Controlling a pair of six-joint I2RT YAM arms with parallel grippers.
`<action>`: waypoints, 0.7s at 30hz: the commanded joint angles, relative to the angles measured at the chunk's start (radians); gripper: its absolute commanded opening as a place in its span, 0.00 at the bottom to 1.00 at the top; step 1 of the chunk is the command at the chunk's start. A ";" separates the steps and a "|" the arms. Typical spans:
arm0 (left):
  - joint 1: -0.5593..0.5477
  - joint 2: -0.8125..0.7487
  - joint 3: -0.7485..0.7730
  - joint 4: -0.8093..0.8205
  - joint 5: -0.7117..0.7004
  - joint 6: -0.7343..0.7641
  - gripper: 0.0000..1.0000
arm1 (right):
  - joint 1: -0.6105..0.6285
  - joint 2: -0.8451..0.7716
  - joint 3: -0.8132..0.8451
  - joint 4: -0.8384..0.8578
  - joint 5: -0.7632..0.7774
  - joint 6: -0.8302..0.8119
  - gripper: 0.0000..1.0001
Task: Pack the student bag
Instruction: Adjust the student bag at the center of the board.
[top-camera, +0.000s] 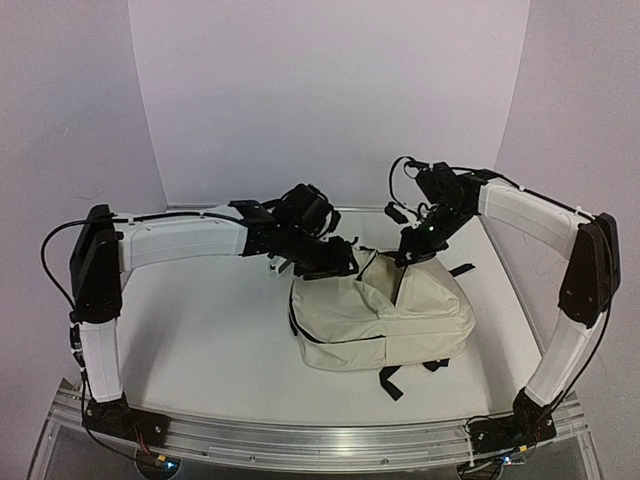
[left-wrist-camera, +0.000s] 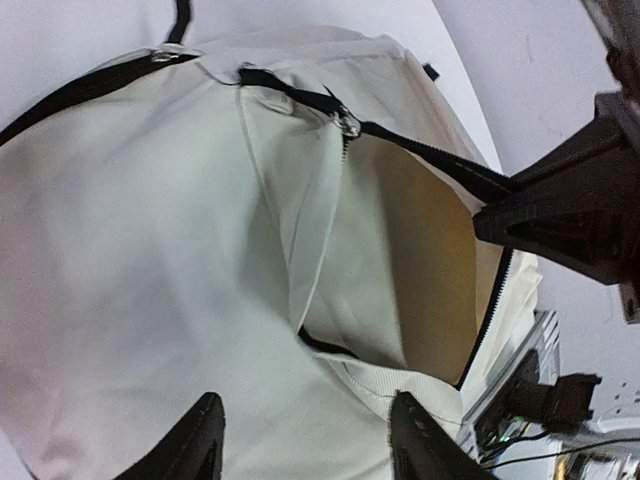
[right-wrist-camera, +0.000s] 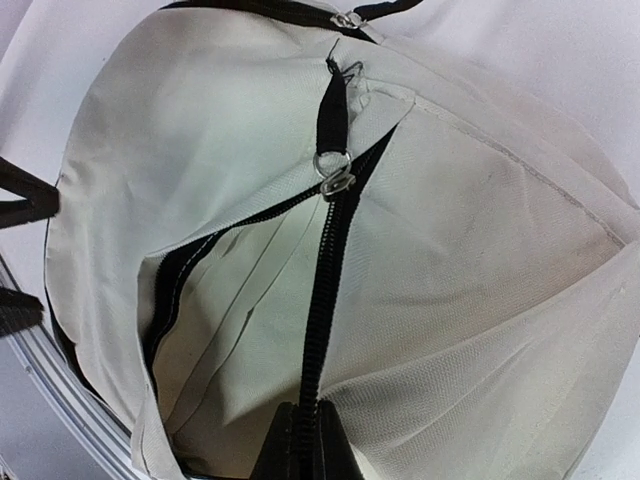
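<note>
The cream student bag (top-camera: 380, 318) lies on the white table, its black-zippered main opening gaping toward the back. My left gripper (top-camera: 335, 262) is open, its fingers (left-wrist-camera: 200, 440) spread over the bag's fabric (left-wrist-camera: 130, 250) beside the opening (left-wrist-camera: 420, 270). My right gripper (top-camera: 412, 252) is shut on the bag's black zipper edge (right-wrist-camera: 322, 300) and holds that side of the opening up. A silver zipper pull (right-wrist-camera: 337, 182) hangs at the top of the zipper. The bag's inside shows pale lining (right-wrist-camera: 235, 330); no books show in any view.
Black straps (top-camera: 392, 382) trail from the bag's near side and one strap (top-camera: 460, 269) lies to its right. White walls enclose the table at back and sides. The metal rail (top-camera: 320, 440) runs along the near edge.
</note>
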 joint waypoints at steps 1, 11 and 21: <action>0.006 0.131 0.143 0.015 0.099 0.049 0.48 | -0.050 -0.035 0.056 0.020 -0.120 0.038 0.00; 0.036 0.194 0.229 0.064 0.245 0.067 0.44 | -0.058 -0.032 0.034 0.040 -0.170 0.038 0.00; 0.219 -0.038 0.080 -0.025 -0.045 0.144 0.74 | -0.062 -0.036 0.026 0.042 -0.150 0.024 0.00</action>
